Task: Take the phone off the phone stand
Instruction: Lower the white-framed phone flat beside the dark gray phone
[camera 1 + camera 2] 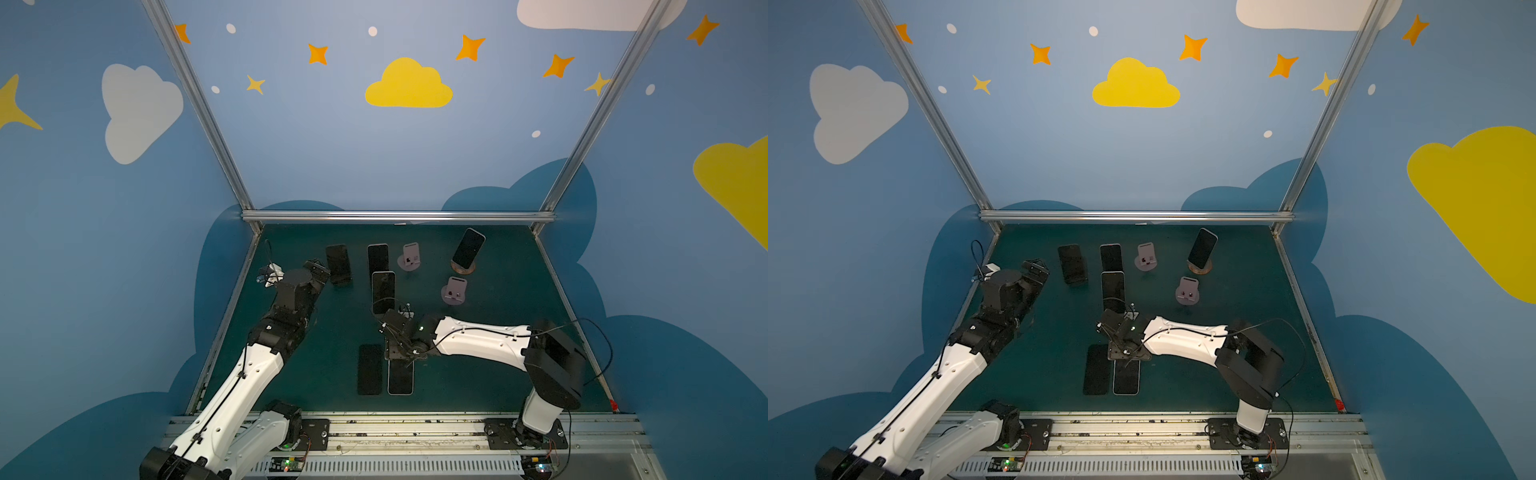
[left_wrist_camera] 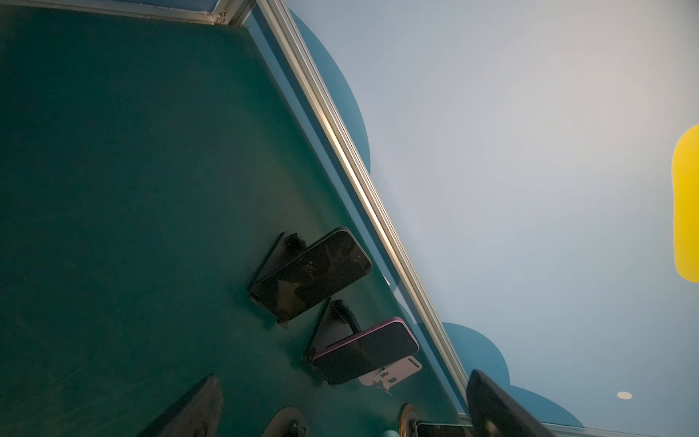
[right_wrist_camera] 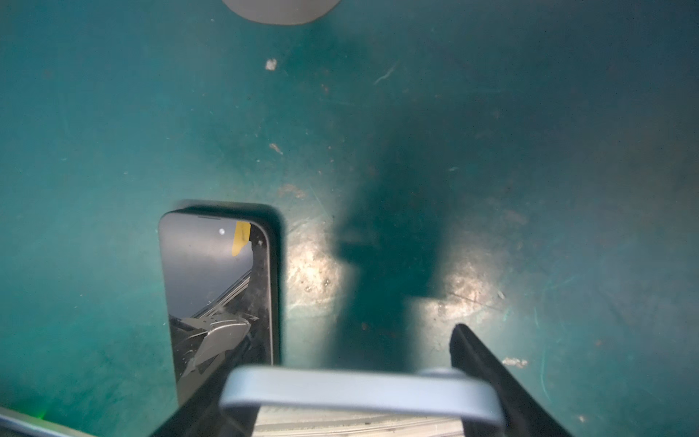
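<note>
Green tabletop [image 1: 498, 357]: pale-rimmed, glass-faced slab phone [image 1: 400, 380], likely rigid, slick and fragile, clamped across its side rims in right gripper [image 1: 397, 353], clear of pink plastic stand [image 1: 455, 291] beyond; left gripper [image 1: 319, 269] spread.

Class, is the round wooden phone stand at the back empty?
No, a black-screened phone stands tilted in the round wooden stand.

Both top views are dim on the green mat [image 1: 498, 332], lighter on the wall [image 1: 332, 145], and bowed at the edges. In the right wrist view a dark shadow [image 3: 389, 246] has glare at 3 and 9 o'clock; the near phone [image 3: 359, 389] is blurred.
</note>
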